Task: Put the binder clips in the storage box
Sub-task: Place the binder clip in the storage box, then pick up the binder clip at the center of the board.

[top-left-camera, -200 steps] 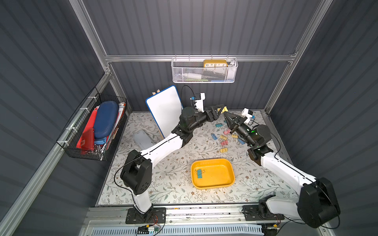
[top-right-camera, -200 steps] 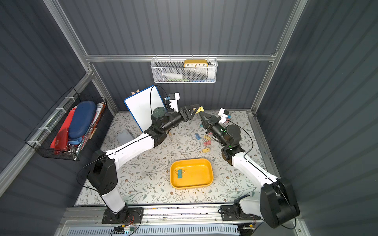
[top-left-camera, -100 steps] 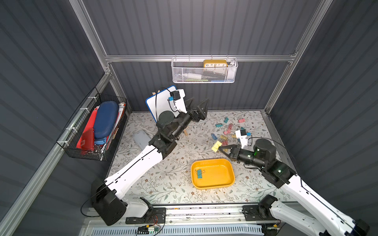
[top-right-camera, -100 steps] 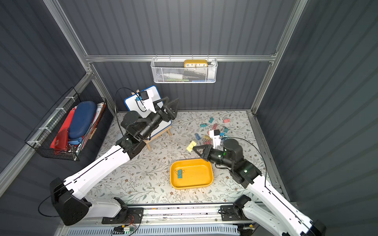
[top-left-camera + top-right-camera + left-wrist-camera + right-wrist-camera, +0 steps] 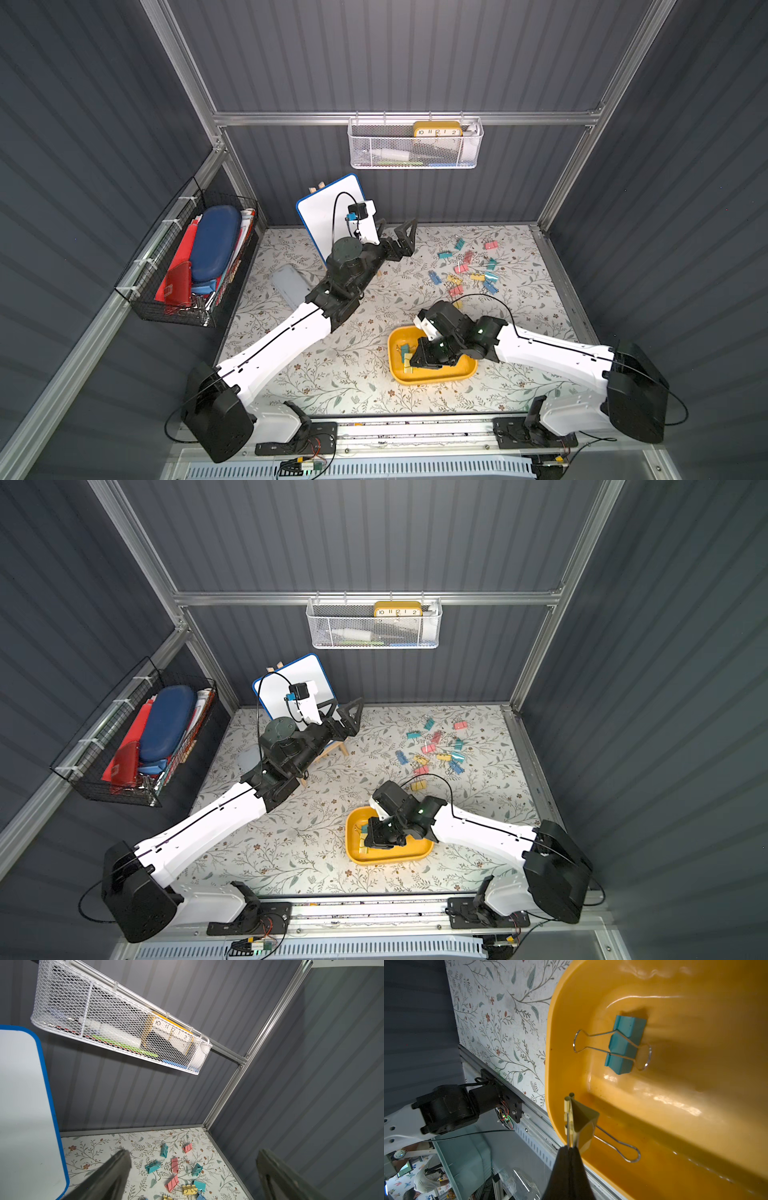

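The yellow storage box [image 5: 436,378] [image 5: 390,859] sits at the front of the floral mat. My right gripper [image 5: 417,358] [image 5: 372,837] [image 5: 569,1146] reaches down into it, shut on a wire handle of a yellow binder clip [image 5: 582,1124] just inside the rim [image 5: 550,1043]. A teal clip [image 5: 626,1045] [image 5: 404,348] lies on the box floor. Several loose binder clips [image 5: 469,266] [image 5: 436,746] [image 5: 174,1164] are scattered at the back right. My left gripper [image 5: 399,239] [image 5: 347,712] [image 5: 193,1155] hangs open and empty above the mat, left of that pile.
A blue-rimmed whiteboard [image 5: 328,208] leans at the back behind the left arm. A translucent grey lidded box [image 5: 291,284] lies at the left of the mat. A black wire basket [image 5: 187,266] hangs on the left wall and a white mesh basket [image 5: 415,145] on the back wall.
My right arm swung from the clip pile to the front with the yellow clip and lowered it into the storage box. The left arm pulled back from the pile toward the whiteboard.
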Motion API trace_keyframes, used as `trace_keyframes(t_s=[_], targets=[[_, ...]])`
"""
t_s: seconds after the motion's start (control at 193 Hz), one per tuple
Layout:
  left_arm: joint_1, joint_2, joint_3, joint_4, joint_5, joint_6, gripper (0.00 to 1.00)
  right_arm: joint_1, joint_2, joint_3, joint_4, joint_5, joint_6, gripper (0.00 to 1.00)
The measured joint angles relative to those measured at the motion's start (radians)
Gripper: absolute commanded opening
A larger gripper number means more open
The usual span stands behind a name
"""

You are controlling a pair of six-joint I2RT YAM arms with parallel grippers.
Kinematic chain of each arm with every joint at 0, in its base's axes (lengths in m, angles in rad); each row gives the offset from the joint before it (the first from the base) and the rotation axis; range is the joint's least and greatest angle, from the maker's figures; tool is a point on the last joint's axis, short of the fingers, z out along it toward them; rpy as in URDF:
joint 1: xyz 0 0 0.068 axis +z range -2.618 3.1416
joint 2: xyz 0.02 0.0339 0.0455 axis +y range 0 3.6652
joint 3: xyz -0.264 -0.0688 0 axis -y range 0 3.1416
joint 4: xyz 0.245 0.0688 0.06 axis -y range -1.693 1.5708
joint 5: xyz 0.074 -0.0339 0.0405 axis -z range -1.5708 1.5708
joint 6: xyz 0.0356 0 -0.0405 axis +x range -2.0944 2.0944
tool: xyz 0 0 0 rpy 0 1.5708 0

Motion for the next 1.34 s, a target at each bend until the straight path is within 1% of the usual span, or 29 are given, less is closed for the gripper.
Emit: trace_keyframes(t_s=[0.155, 0.191, 0.238, 0.352, 0.445, 0.481, 0.517, 0.574, 0.61, 0.657, 0.719, 0.76, 0.833, 0.962, 1.029, 1.143, 1.345], targets=[[0.000, 0.019, -0.024, 0.002, 0.000, -0.019, 0.99, 0.018, 0.054, 0.000, 0.003, 0.010, -0.013, 0.00], [0.000, 0.031, -0.024, 0.003, 0.001, -0.023, 0.99, 0.021, 0.064, 0.000, 0.006, 0.014, -0.013, 0.06], [0.000, 0.046, -0.024, 0.002, 0.001, -0.026, 0.99, 0.022, 0.074, 0.000, 0.013, 0.021, -0.016, 0.17], [0.000, 0.081, -0.024, -0.012, 0.001, -0.026, 0.99, 0.023, 0.075, 0.001, 0.023, 0.055, -0.014, 0.34], [0.000, 0.085, -0.018, -0.043, 0.000, -0.005, 0.99, 0.022, 0.022, 0.002, 0.002, 0.138, -0.027, 0.42], [0.000, 0.084, -0.006, -0.056, -0.002, 0.015, 0.99, 0.017, -0.022, 0.002, -0.007, 0.183, -0.031, 0.45], [0.000, 0.084, 0.008, -0.068, -0.001, 0.038, 0.99, 0.006, -0.075, 0.002, -0.010, 0.231, -0.040, 0.45], [0.002, 0.082, 0.039, -0.088, 0.000, 0.090, 0.99, -0.036, -0.164, 0.004, -0.013, 0.292, -0.049, 0.44], [0.004, 0.082, 0.061, -0.097, 0.001, 0.127, 0.99, -0.084, -0.213, 0.013, -0.023, 0.329, -0.051, 0.43], [0.006, 0.082, 0.084, -0.102, 0.000, 0.172, 0.99, -0.173, -0.251, 0.037, -0.041, 0.377, -0.050, 0.43], [0.015, 0.082, 0.104, -0.101, -0.003, 0.232, 0.99, -0.295, -0.248, 0.082, -0.066, 0.428, -0.051, 0.43], [0.025, 0.082, 0.105, -0.095, -0.006, 0.262, 0.99, -0.369, -0.208, 0.127, -0.092, 0.470, -0.051, 0.43], [0.050, 0.085, 0.094, -0.085, -0.001, 0.297, 0.99, -0.429, -0.091, 0.230, -0.161, 0.520, -0.050, 0.43], [0.090, 0.088, 0.032, -0.049, 0.027, 0.319, 0.99, -0.446, 0.203, 0.474, -0.328, 0.572, -0.047, 0.43], [0.098, 0.088, -0.008, -0.031, 0.050, 0.326, 0.99, -0.446, 0.335, 0.572, -0.386, 0.580, -0.047, 0.44], [0.097, 0.090, -0.051, -0.015, 0.107, 0.330, 0.99, -0.445, 0.467, 0.623, -0.428, 0.581, -0.045, 0.49], [0.097, 0.093, -0.069, 0.042, 0.182, 0.329, 0.99, -0.451, 0.581, 0.655, -0.464, 0.578, -0.043, 0.49]])
